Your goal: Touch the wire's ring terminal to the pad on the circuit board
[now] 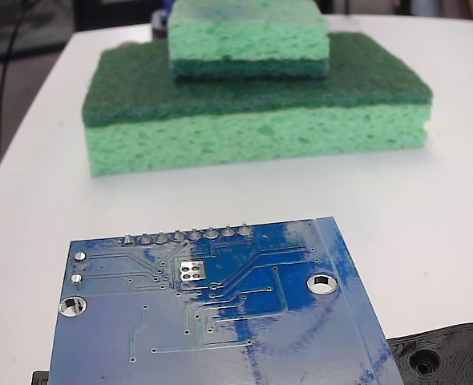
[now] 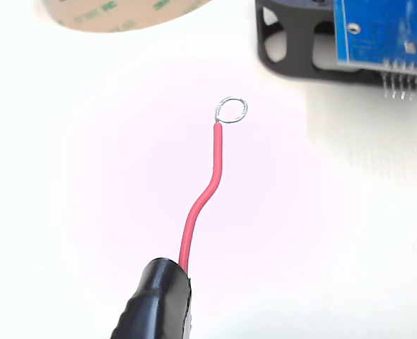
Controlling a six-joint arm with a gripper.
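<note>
In the wrist view the red wire (image 2: 207,189) rises from a black wrapped tip (image 2: 155,304); the jaws themselves are hidden, so I cannot tell how wide they stand. Its ring (image 2: 231,111) hangs over the white surface (image 2: 336,233), well apart from the blue board (image 2: 385,32). In the fixed view the silver pad (image 1: 192,271) lies bare on the board (image 1: 220,321), before stacked green sponges (image 1: 252,104).

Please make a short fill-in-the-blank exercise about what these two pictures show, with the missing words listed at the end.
1. In the wrist view, the thin wire ending in a small silver metal ring has insulation coloured ____.
2. In the fixed view, the glossy flat circuit board bearing the small silver square pad is coloured ____.
3. In the fixed view, the small green sponge lies ____ the large green sponge.
4. In the wrist view, the ring hangs over bare white table, ____ the board.

Missing words: red; blue; on top of; not touching
</note>
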